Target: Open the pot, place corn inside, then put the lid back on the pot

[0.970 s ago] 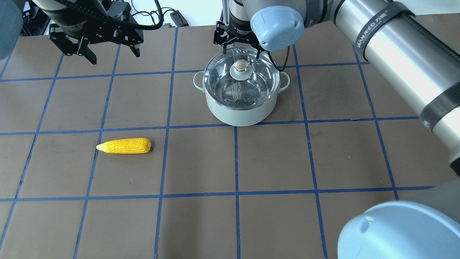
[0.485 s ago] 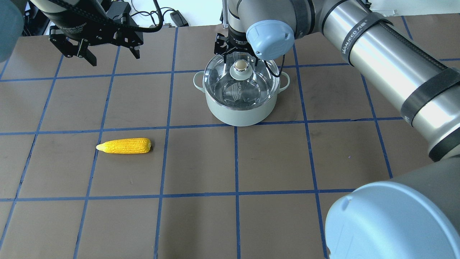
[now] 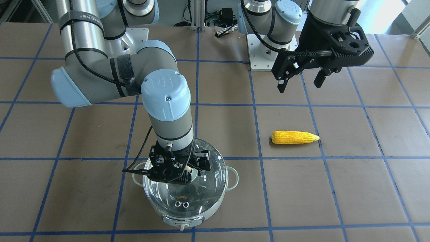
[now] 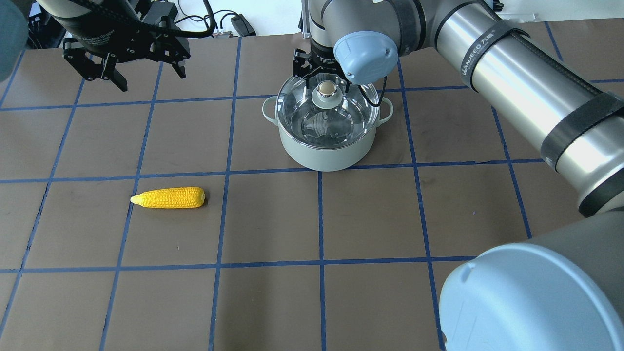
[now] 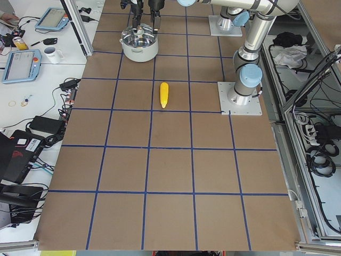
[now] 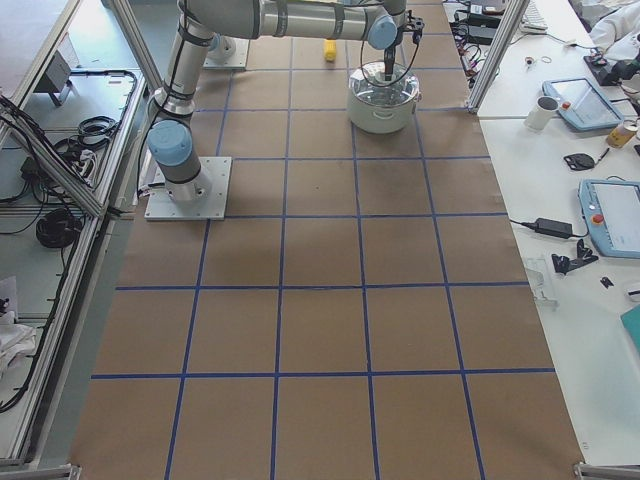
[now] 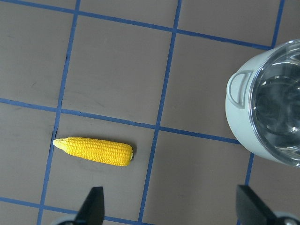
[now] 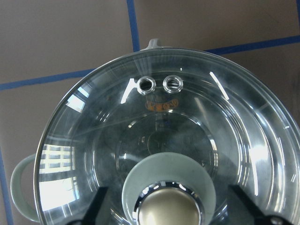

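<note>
Step in hand: taking the lid off. Right tool is open, jaws either side of the knob, no grip evident. Lid sits on pot. Corn lies on tabletop, well apart from the pot. Left tool is open and empty. Next, likely: close on knob, lift straight up.

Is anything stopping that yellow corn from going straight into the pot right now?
Yes: the glass lid sits on the pot, closing it. The right gripper straddles the lid's knob, jaws open, not yet gripping. Nothing else shows between the corn and the pot.
</note>
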